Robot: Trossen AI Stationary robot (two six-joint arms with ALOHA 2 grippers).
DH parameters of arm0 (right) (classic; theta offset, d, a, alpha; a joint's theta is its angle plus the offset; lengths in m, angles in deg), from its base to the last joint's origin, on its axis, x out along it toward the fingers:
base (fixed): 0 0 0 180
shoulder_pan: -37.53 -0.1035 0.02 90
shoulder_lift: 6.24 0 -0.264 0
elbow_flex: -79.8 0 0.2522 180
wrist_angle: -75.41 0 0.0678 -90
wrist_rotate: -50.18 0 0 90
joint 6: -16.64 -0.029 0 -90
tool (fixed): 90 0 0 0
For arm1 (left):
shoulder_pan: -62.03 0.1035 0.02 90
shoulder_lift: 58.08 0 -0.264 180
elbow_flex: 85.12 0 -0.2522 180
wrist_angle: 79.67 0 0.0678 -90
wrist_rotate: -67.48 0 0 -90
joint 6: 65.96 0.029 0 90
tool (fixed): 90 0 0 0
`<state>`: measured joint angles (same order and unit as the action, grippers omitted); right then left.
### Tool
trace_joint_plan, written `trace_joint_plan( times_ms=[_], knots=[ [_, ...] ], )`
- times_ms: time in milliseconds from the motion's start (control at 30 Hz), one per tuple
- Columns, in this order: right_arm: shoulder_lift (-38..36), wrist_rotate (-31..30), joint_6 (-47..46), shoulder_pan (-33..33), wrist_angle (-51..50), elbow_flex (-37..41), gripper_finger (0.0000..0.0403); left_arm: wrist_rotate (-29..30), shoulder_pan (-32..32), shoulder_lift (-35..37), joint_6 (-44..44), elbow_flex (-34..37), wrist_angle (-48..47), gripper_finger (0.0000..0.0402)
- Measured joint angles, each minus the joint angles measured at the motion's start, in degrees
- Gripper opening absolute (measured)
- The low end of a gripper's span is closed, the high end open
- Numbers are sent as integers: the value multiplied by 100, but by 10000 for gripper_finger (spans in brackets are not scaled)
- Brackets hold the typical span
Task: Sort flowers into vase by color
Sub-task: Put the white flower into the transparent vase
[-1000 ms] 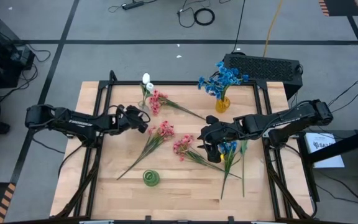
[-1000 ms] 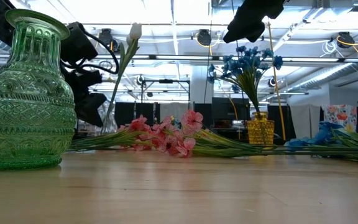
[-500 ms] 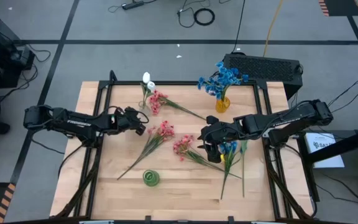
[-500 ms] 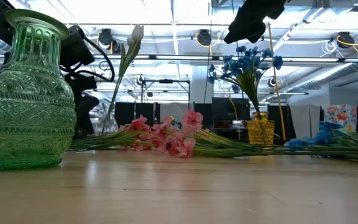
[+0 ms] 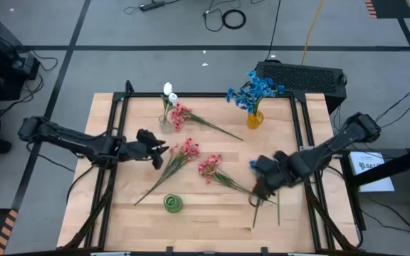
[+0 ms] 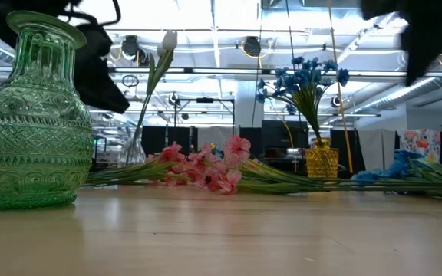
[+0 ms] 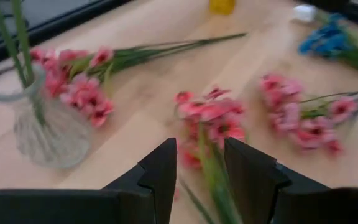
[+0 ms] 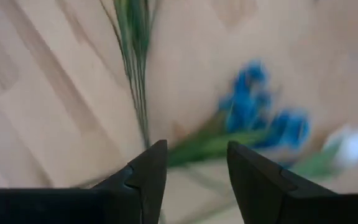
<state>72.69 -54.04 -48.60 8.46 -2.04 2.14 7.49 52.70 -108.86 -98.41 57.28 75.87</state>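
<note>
Three pink sprigs lie flat on the table: one, one and one by the clear vase, which holds white flowers. The yellow vase holds blue flowers. A loose blue sprig lies on the wood under my right gripper, which hangs open above it. My left gripper is open, above the table just left of the middle pink sprig. A green vase stands near the front edge.
Long green stems run from the blue sprig toward the near edge. The green vase stands tall near the front. A black box sits behind the table's far right edge.
My left gripper has drawn away from the clear vase, up and toward the near edge, and now points at the middle pink sprig. My right gripper has swung toward the table's near right corner, rolled about its wrist and tipped further down. No flower has moved.
</note>
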Motion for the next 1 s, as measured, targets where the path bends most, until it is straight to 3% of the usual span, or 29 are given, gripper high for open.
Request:
trace_joint_plan(
  times_ms=[367, 500, 833, 1000],
  knots=[
    [344, -21, -3241, -1083, -924, 96, 160, -393, -429, 45, -168, 0, -12, 140],
    [490, 108, -3709, -1126, -887, 470, 160, -460, -444, 45, -198, 0, -13, 141],
    [519, 137, -4428, -1124, 735, 1871, 160, -621, -845, 45, -465, 2, 30, 141],
    [519, 328, -4519, -1197, 833, 1931, 160, -594, -953, 45, -466, 2, 32, 141]
  ],
)
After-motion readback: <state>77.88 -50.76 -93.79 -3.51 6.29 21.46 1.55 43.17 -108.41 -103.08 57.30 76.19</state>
